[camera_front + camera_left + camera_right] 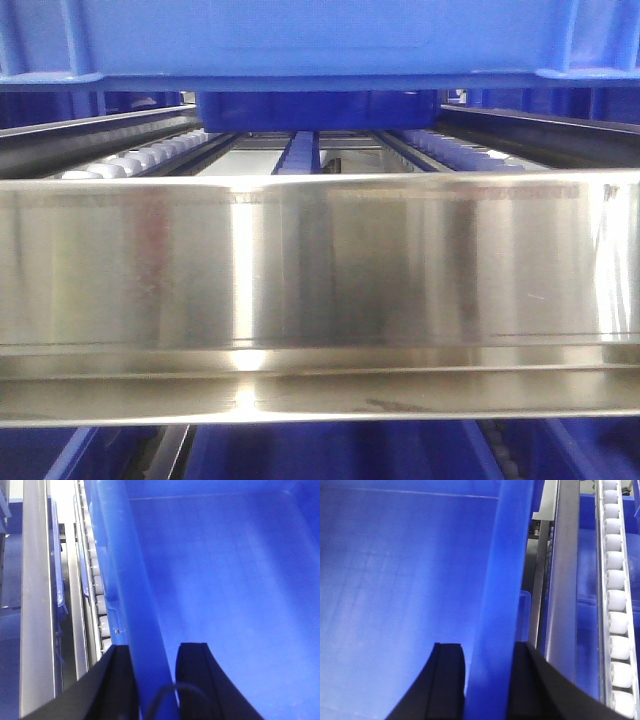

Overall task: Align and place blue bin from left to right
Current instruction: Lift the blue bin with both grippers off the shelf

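In the front view, the blue bin (pixel 320 40) is filling the top of the frame, its thick rim running edge to edge. Below it, a shiny steel rail (pixel 320 270) is crossing the middle of the frame. Between the two, rows of white rollers (pixel 140 158) are running away into a rack, at the left and right.

In the left wrist view, the blue bin (pixel 225 605) is taking up the right and centre, its smooth inner floor facing the camera. The left gripper (pixel 155 647) is sitting at the bottom centre, with one black finger (pixel 120 680) outside the bin's side wall and the other inside. The jaws are pinching narrowly on that wall's rim. To the left, a line of white rollers (pixel 100 605) and a steel rail (pixel 35 605) are running up the frame.

In the right wrist view, the blue bin (pixel 395 605) is covering the left and centre. The right gripper (pixel 485 647) is at the bottom centre, its two black fingers (pixel 447 680) straddling the opposite side wall and pressing narrowly against its rim. To the right, a steel rail (pixel 565 580) and a column of white rollers (pixel 615 600) are running up the frame.
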